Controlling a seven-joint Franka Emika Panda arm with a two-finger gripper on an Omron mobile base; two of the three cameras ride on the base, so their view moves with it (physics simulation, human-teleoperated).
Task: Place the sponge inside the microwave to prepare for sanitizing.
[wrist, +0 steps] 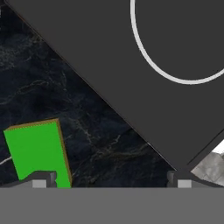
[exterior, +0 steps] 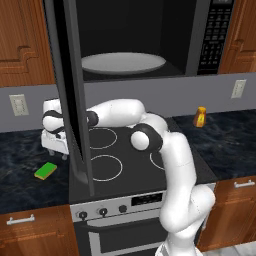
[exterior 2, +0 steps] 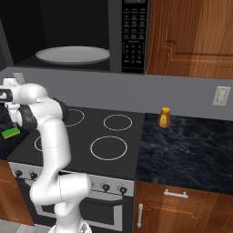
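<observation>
The claw (wrist: 109, 179) hung nearest the lens in the hand view, its two dark tips set wide apart and holding nothing. Just above the left tip lay the sponge (wrist: 37, 151), green face up, flat on the dark marbled surface (wrist: 87, 113), at about eight o'clock in that view. From the left base view the sponge (exterior: 46, 171) sat on the surface at eight o'clock from the stove (exterior: 125, 155), left of the open microwave door (exterior: 75, 100), with the claw hanging above and behind it.

As for progress, I judged the task barely begun: the microwave (exterior: 140, 35) stood open with its white plate (exterior: 123, 63) bare, and the sponge was not yet grasped. Lowering, gripping, lifting and placing it inside were all left.

In the hand view the sponge's long axis ran roughly from twelve to six o'clock, leaning slightly toward eleven, so one long side was off-centre between the tips.
</observation>
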